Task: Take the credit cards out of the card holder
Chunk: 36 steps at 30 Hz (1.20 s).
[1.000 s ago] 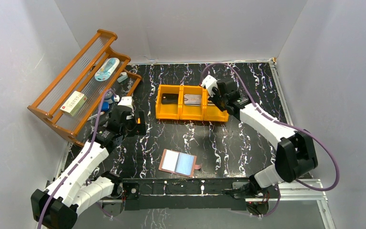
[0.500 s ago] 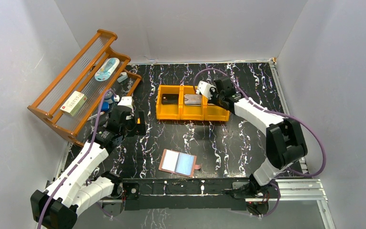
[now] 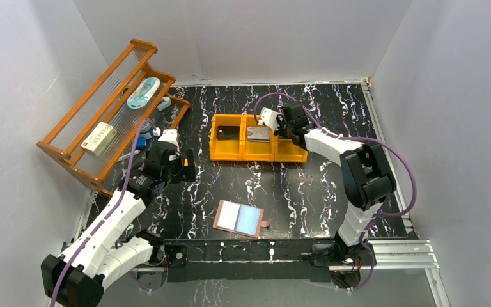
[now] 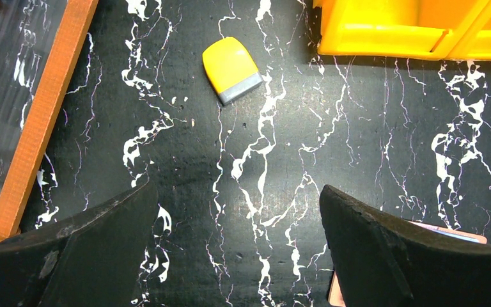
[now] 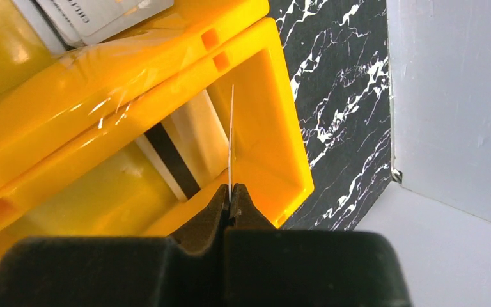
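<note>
Pinching a credit card (image 5: 231, 141) edge-on in the closed right gripper (image 5: 232, 203), above the end compartment of the orange tray (image 5: 281, 147); another card (image 5: 195, 137) flat beneath the jaws. With the left gripper (image 4: 236, 192) spread wide over the table (image 4: 371, 128), gripping nothing; with the card holder (image 3: 238, 218) open just outside its right jaw.

The table (image 3: 307, 185) is viewed whole from above and behind, while the orange tray (image 3: 256, 156) is shared with both downward-looking wrist views, closest in the right.
</note>
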Tool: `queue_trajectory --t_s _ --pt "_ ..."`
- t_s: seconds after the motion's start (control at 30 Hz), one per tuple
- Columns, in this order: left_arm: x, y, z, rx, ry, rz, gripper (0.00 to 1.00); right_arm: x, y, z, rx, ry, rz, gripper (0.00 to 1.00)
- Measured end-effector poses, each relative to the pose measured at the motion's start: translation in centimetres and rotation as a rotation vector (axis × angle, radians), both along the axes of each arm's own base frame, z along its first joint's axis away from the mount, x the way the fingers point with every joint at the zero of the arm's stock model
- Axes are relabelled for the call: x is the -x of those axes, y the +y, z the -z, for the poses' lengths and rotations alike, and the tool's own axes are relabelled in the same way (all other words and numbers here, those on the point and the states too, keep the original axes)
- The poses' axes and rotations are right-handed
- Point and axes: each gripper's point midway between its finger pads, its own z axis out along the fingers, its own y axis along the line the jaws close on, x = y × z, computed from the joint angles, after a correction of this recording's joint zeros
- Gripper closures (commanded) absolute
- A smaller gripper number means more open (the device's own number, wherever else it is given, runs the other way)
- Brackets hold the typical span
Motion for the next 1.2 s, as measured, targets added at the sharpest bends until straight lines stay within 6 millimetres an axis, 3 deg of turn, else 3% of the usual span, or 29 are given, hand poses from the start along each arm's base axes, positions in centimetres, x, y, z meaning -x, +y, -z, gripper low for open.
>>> queue_trajectory --t_s 0.13,0.3,0.6,0.83,1.2 --pt "0.0 0.0 0.1 -0.001 0.002 0.000 0.02 -1.2 0.0 1.2 0.013 0.007 0.008 1.00" --pt "0.0 0.0 0.2 -0.004 0.008 0.000 0.02 -1.5 0.1 2.4 0.017 0.027 0.003 0.93" --pt "-0.1 0.0 0.5 -0.009 0.018 0.000 0.02 -1.1 0.4 3.9 0.019 0.069 -0.019 0.71" --pt "-0.1 0.0 0.7 -0.014 0.029 0.000 0.02 -0.7 0.4 4.4 0.018 0.086 -0.026 0.56" --pt "-0.1 0.0 0.9 -0.017 0.036 0.000 0.02 -0.1 -0.1 4.6 0.007 0.106 -0.011 0.48"
